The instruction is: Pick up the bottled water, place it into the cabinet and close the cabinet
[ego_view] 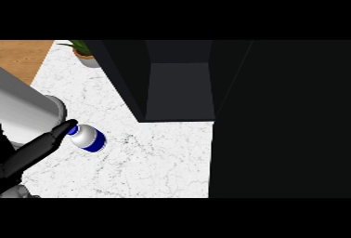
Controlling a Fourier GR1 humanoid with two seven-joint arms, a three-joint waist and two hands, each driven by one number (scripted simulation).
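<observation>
The bottle point(89, 138) stands on the counter point(158, 158) before the open cabinet point(179, 86); the left hand point(34, 151) (fingers straight, holding nothing) touches its cap. Grasping comes next.

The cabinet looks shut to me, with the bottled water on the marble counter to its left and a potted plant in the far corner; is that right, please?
Not quite: the cabinet is open, its dark interior showing in the head view. The rest holds: the bottled water is on the marble counter to its left, and the potted plant stands in the far corner.
</observation>
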